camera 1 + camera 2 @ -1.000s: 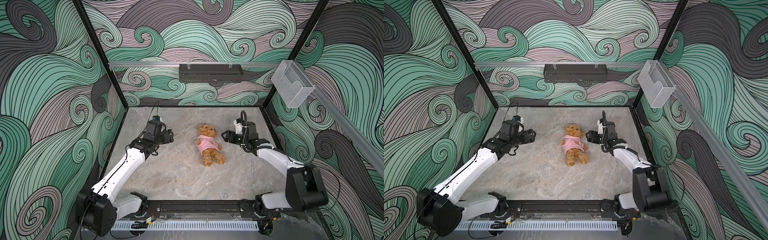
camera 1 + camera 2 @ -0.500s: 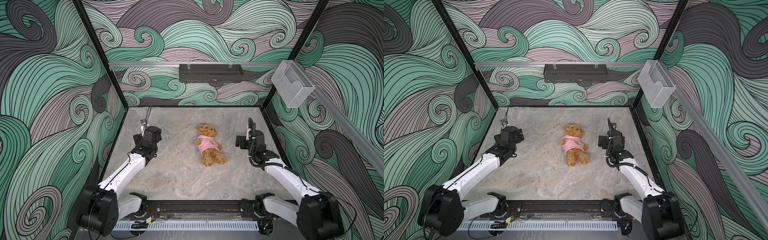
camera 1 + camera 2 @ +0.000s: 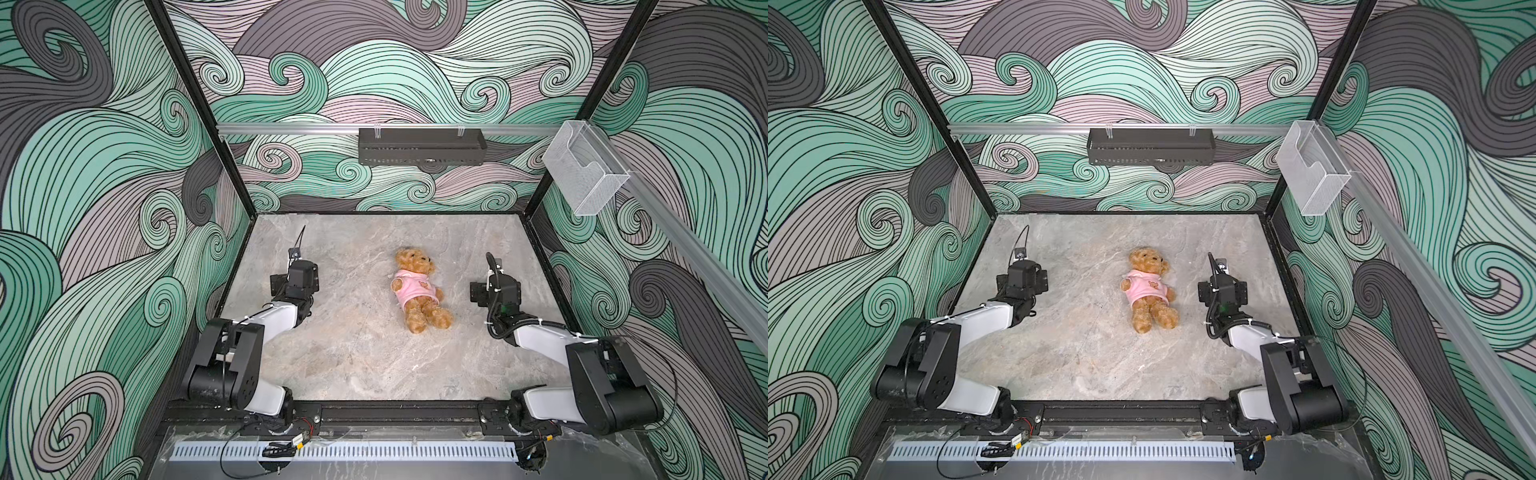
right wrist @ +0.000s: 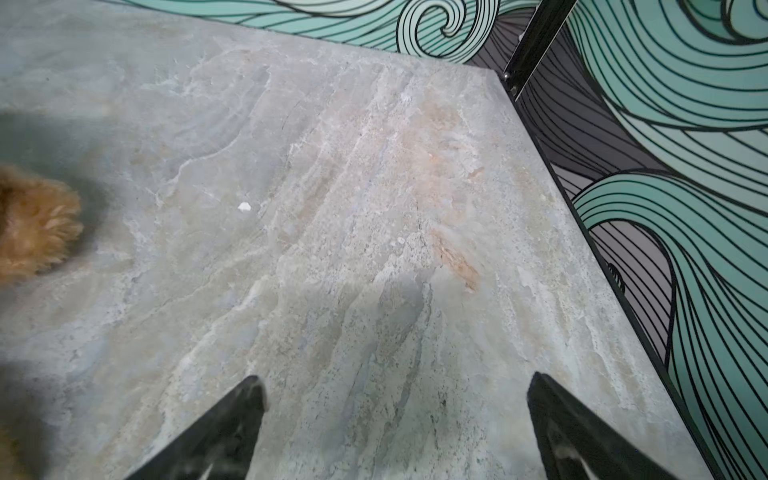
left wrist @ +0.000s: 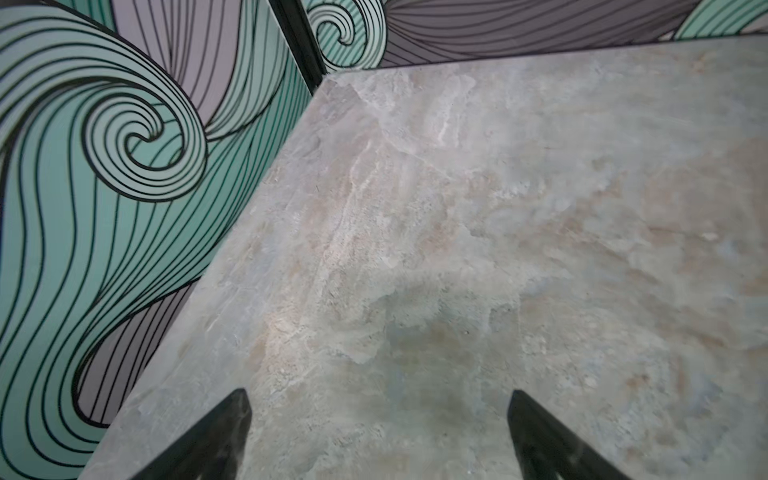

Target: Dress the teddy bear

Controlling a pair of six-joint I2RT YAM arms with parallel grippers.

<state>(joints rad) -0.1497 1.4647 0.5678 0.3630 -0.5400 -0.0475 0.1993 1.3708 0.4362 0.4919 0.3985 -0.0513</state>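
The teddy bear (image 3: 412, 264) (image 3: 1144, 262), golden-brown and curly-furred, lies on its back in the middle of the stone table in both top views. A pink garment (image 3: 413, 290) (image 3: 1148, 289) covers its torso. My left gripper (image 3: 294, 279) (image 5: 379, 399) hovers well to the left of the bear, open, with only bare table between its fingers. My right gripper (image 3: 494, 289) (image 4: 397, 382) hovers to the bear's right, also open and empty. In the right wrist view a patch of the bear's fur (image 4: 37, 224) shows at the frame's edge, apart from the fingers.
A black tray (image 3: 422, 145) hangs on the back wall's rail. A white mesh bin (image 3: 582, 170) hangs on the right wall. Patterned walls close in the table (image 3: 353, 357) on three sides. A small white speck (image 4: 244, 206) lies on the table.
Both arms have drawn back from the bear toward the sides and front, and both grippers have opened wider. The bear has not moved.
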